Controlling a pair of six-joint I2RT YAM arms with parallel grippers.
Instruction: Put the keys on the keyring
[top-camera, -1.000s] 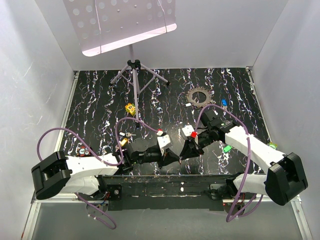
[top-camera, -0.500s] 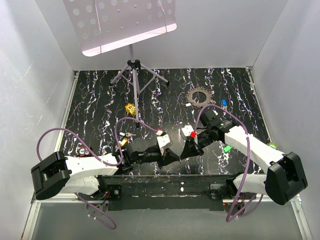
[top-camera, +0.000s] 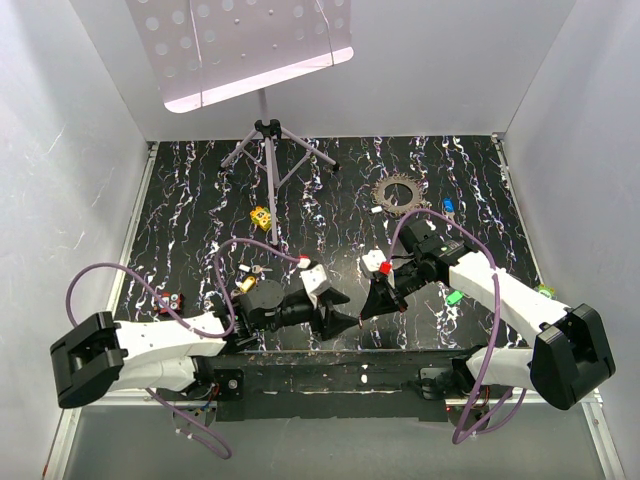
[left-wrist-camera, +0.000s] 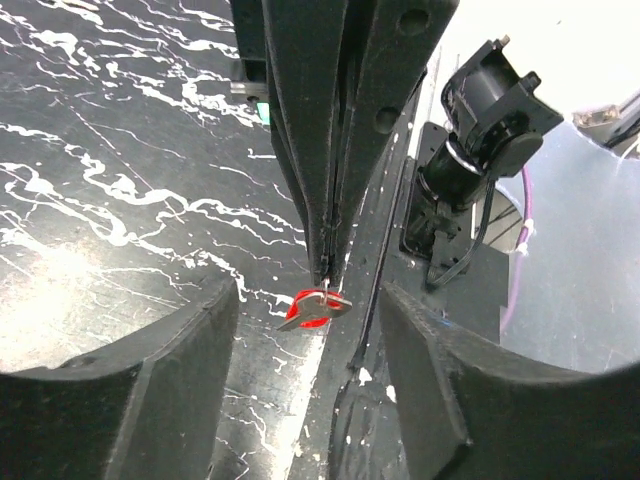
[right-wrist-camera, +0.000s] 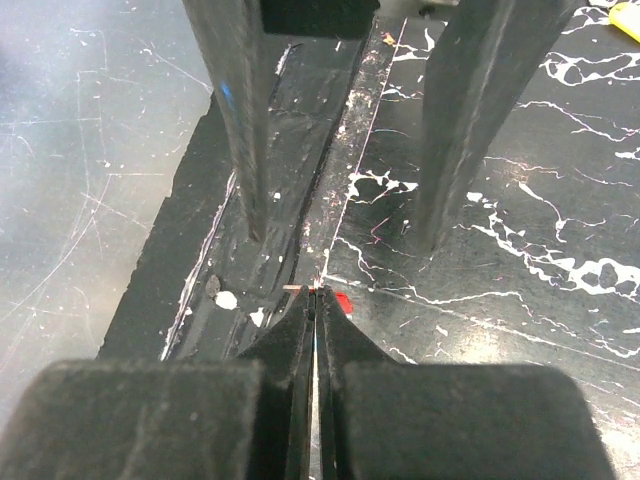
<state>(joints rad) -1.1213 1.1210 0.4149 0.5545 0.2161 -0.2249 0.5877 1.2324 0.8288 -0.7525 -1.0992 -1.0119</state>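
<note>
My right gripper (top-camera: 367, 311) is shut on a thin wire keyring (left-wrist-camera: 336, 288), seen edge-on at its tip. A red-headed key (left-wrist-camera: 314, 306) hangs from that ring well above the black table. My left gripper (left-wrist-camera: 309, 297) is open, one finger on each side of the hanging key and not touching it. In the right wrist view my right gripper (right-wrist-camera: 315, 292) shows a sliver of the red key (right-wrist-camera: 343, 300) past its tip, with the left fingers (right-wrist-camera: 245, 120) standing apart beyond. More keys lie loose: a green one (top-camera: 454, 297), a blue one (top-camera: 449, 206), and brass and silver ones (top-camera: 248, 282).
A yellow dotted block (top-camera: 261, 216) and a toothed sprocket (top-camera: 399, 192) lie further back. A tripod music stand (top-camera: 266, 135) rises at the back. Small keys (top-camera: 170, 298) lie at the left. The table's near edge and mounting rail (top-camera: 330, 365) run right below both grippers.
My left gripper has opened, its fingers still on each side of the red key. The right gripper has stayed in place, with the key hanging from it.
</note>
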